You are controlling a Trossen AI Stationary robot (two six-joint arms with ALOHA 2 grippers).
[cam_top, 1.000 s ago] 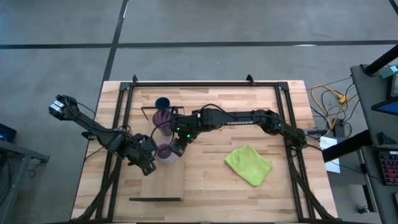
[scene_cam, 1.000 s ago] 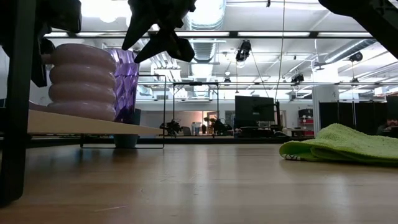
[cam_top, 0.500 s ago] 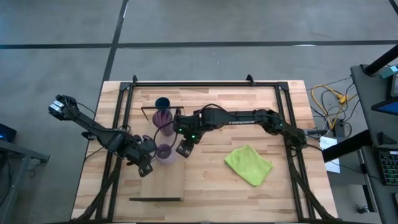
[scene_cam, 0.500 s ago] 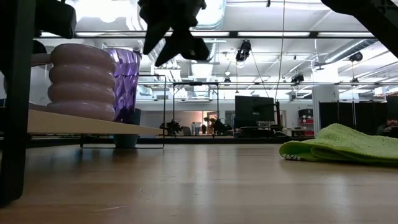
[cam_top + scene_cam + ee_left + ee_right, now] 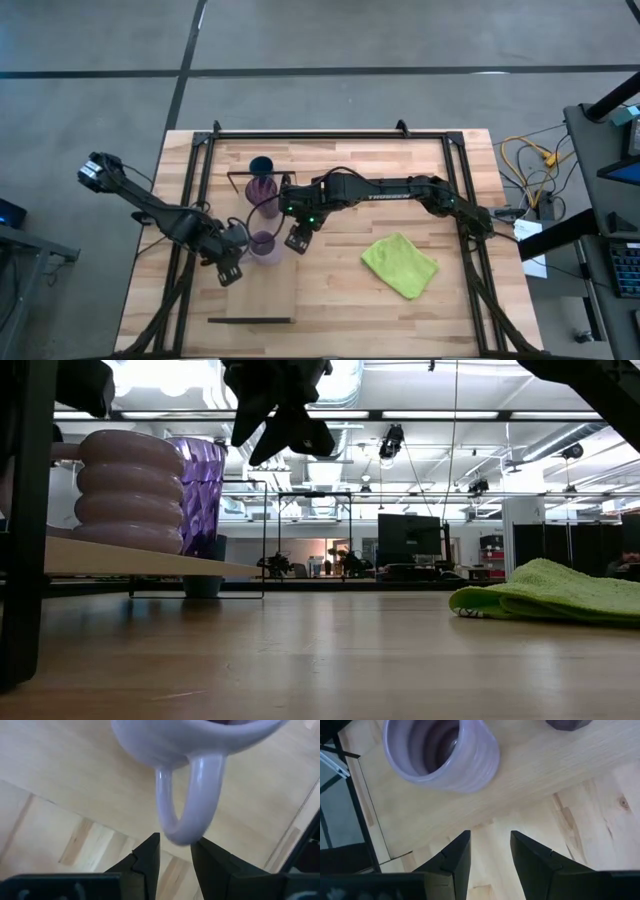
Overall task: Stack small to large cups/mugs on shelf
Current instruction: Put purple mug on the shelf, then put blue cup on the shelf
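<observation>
A lilac ribbed mug (image 5: 265, 243) stands upright on the light wooden shelf (image 5: 268, 295); it also shows in the low view (image 5: 128, 490). The tall purple tumbler (image 5: 262, 200) stands on the shelf just beyond it, toward the far edge (image 5: 205, 490). The small dark blue cup (image 5: 261, 165) stands at the shelf's far end. My left gripper (image 5: 228, 270) is open beside the mug, and the mug's handle (image 5: 187, 800) reaches toward its fingertips. My right gripper (image 5: 297, 240) is open and empty to the right of the mug (image 5: 440, 752).
A crumpled green cloth (image 5: 400, 263) lies on the tabletop to the right, also in the low view (image 5: 545, 592). A dark metal frame (image 5: 330, 133) runs round the table. Bare shelf board lies toward the near edge, before the mug.
My left gripper has drawn back from the mug toward the table's near left. My right gripper has moved a little toward the table's right, away from the mug, then held still. The mug has stayed upright on the shelf.
</observation>
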